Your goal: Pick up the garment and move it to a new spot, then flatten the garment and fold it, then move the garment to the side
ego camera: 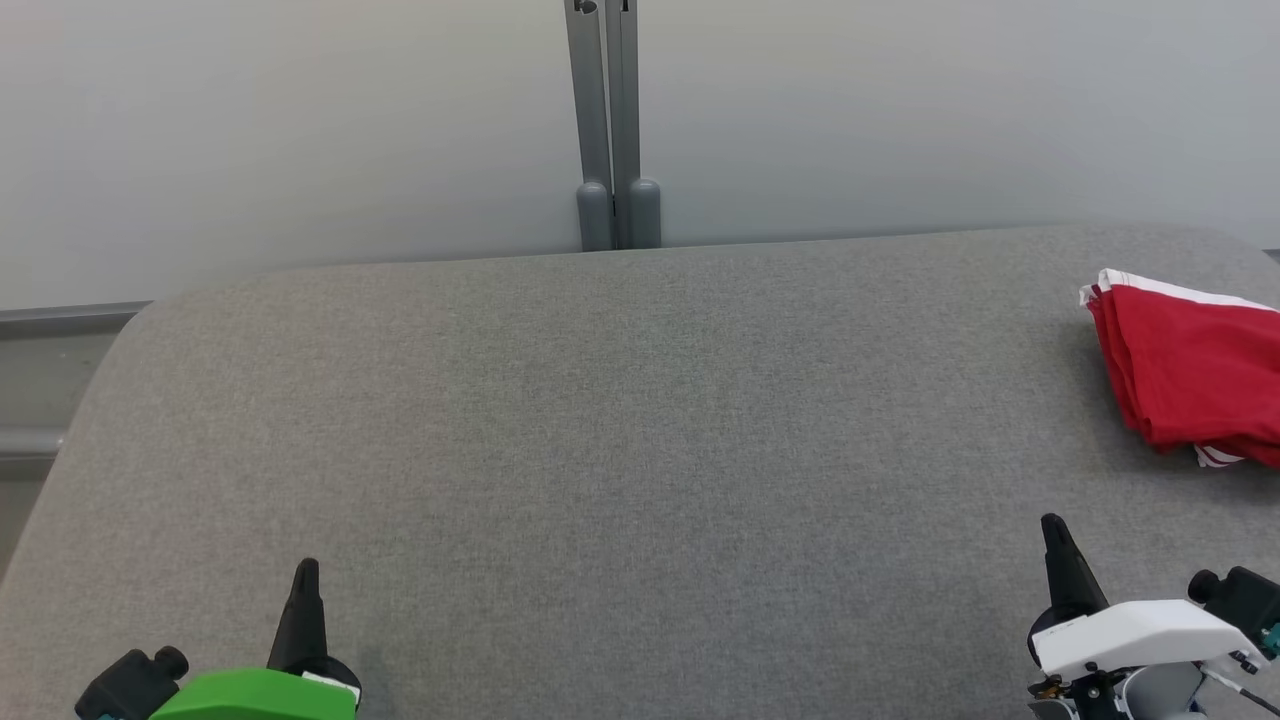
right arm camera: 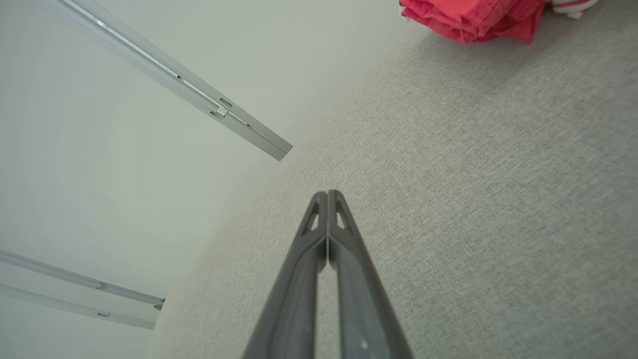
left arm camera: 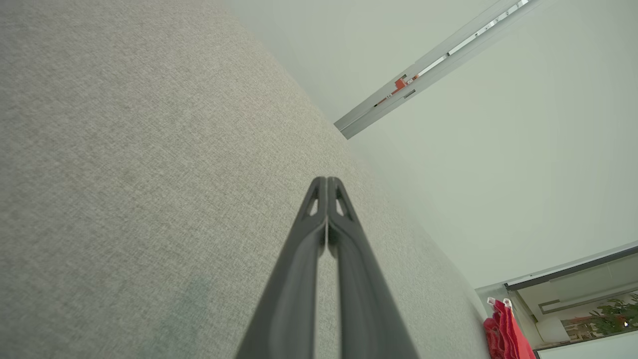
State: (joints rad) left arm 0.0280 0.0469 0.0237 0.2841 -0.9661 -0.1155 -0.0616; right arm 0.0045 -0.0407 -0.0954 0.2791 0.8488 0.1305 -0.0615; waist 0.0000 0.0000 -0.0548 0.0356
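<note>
The garment [ego camera: 1195, 370] is red with white trim, folded into a compact stack at the far right of the grey fabric table [ego camera: 620, 430], partly cut off by the head view's edge. It shows again as the garment [left arm camera: 504, 334] at the lower right of the left wrist view and as the garment [right arm camera: 473, 17] at the top of the right wrist view. My left gripper [ego camera: 306, 568] rests at the lower left, shut and holding nothing; its tips [left arm camera: 327, 180] meet. My right gripper [ego camera: 1052, 524] sits at the lower right, short of the garment, shut and empty, tips [right arm camera: 327, 193] together.
A grey upright post [ego camera: 610, 120] stands behind the table's far edge against a pale wall. The table's left edge curves down toward a grey rail [ego camera: 60, 315]. A window with greenery [left arm camera: 605, 319] shows beyond the garment.
</note>
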